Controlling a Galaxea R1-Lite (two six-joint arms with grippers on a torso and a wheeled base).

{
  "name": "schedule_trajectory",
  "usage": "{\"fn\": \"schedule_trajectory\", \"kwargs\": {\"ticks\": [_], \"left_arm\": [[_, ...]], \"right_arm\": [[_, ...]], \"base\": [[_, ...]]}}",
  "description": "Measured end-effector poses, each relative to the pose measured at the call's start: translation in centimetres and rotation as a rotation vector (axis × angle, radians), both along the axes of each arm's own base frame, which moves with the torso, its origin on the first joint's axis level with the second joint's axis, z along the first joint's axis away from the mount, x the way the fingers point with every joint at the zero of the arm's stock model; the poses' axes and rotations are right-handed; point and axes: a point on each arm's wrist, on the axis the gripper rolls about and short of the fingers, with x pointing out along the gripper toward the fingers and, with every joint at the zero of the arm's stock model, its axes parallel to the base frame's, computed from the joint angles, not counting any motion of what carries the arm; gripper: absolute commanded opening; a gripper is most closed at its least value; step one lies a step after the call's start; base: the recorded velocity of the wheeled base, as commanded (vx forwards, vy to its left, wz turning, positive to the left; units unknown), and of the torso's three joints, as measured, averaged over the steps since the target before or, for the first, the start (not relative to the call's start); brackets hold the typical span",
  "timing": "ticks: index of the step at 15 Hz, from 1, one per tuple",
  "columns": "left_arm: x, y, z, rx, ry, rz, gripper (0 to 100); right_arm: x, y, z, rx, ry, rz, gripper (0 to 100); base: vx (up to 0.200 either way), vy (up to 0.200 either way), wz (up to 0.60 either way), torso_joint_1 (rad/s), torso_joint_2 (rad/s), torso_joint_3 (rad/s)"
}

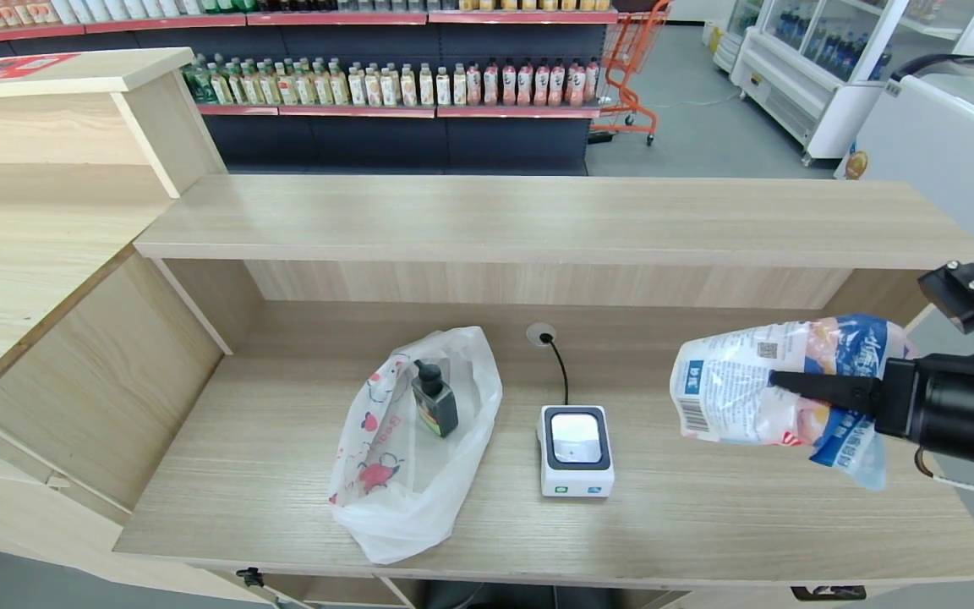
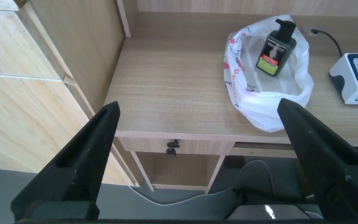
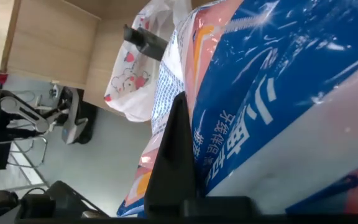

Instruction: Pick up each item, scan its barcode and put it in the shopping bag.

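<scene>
Black fingers (image 1: 829, 391) of the right gripper (image 1: 791, 385) pinch a crinkly, glossy white, blue and pink plastic packet (image 1: 732, 389), held aloft at the right of the head view; lower centre, on the pale wood-grain tabletop (image 1: 707, 524), sits a white rounded box scanner (image 1: 576, 448) with a shiny glass window; left of it lies a thin white printed plastic shopping bag (image 1: 385, 474) holding a dark squat pump bottle (image 1: 434, 399); the left gripper (image 2: 197, 130) has its tapered fingers (image 2: 86, 155) spread wide.

Cannot see the far finger of the right end effector (image 1: 791, 387) behind the packet (image 1: 728, 385), right of the scanner (image 1: 576, 448). Cannot read the packet's barcode (image 1: 692, 414): too small. In the left wrist view, cut off at the edge: part of the scanner.
</scene>
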Motion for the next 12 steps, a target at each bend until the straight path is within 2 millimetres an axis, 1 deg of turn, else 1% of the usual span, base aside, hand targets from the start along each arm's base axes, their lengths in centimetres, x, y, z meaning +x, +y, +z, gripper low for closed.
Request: {"fn": "schedule_trajectory", "kwargs": {"ticks": [2,4,7,9,12], "left_arm": [[0.0,0.0,0.0,-0.001,0.0,0.0,100],[0.0,0.0,0.0,-0.001,0.0,0.0,100],[0.0,0.0,0.0,-0.001,0.0,0.0,100],[0.0,0.0,0.0,0.001,0.0,0.0,100],[0.0,0.0,0.0,0.0,0.0,0.0,100]], "right_arm": [[-1.1,-0.1,-0.2,0.021,0.025,-0.008,0],[-1.7,-0.1,-0.2,0.023,0.048,-0.008,0],[-1.7,0.3,0.3,0.025,0.034,0.011,0],[-1.6,0.8,0.1,0.024,0.045,0.039,0],[-0.6,2.2,-0.5,0.039,0.102,0.056,0]], "base": [[0.0,0.2,0.0,-0.015,0.0,0.007],[0.0,0.2,0.0,0.019,0.01,-0.002],[0.0,0.2,0.0,-0.009,0.0,0.004],[0.0,0.2,0.0,0.005,0.0,-0.002],[0.0,0.0,0.0,0.0,0.0,0.0]]}}
